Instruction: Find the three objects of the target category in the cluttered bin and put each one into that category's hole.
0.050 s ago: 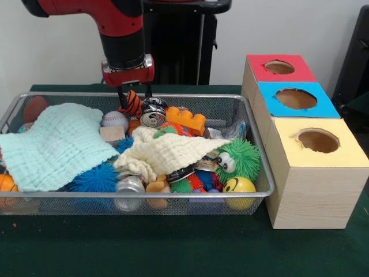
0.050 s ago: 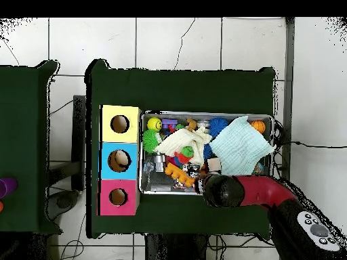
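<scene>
Right now the gripper (image 1: 133, 90) hangs over the far edge of the wire bin (image 1: 256, 190), its jaws open around a small orange ball with black stripes (image 1: 132, 103), resting in the clutter. Directly beside that ball, lying in the bin, sits a crushed black can (image 1: 153, 113), and next to the can an orange toy brick (image 1: 185, 120). A pale green cloth (image 1: 55, 144) covers the bin's left part in the front view; a cream cloth (image 1: 167, 153) lies crumpled in the middle. Toward the bin's near right corner rest a green fuzzy toy with eyes (image 1: 238, 158) and a yellow smiley ball (image 1: 239, 186). Beside the bin stands a wooden box (image 1: 311, 196) with three holes, topped red (image 1: 279, 67), blue (image 1: 296, 98) and yellow (image 1: 317, 140)
</scene>
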Controlling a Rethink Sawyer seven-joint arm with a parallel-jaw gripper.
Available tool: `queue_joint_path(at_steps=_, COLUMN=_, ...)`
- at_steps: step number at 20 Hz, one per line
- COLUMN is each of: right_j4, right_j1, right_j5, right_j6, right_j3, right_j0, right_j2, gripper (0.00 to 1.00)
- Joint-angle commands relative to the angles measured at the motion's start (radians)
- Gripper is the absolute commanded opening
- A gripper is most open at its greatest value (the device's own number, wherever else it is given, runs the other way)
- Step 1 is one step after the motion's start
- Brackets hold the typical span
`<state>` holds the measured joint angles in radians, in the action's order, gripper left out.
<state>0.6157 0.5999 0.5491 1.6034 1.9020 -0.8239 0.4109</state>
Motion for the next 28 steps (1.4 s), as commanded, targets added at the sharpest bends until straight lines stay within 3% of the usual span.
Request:
queue_joint_path(at_steps=1, right_j4=0.075, right_j1=-0.035, right_j5=0.068, right_j6=-0.177, right_j3=-0.080, right_j0=0.004, right_j2=0.071, gripper=1.00)
queue_joint_path(at_steps=28, right_j4=0.080, right_j1=-0.039, right_j5=0.036, right_j6=-0.145, right_j3=-0.068, right_j0=0.010, right_j2=0.061, gripper=1.00)
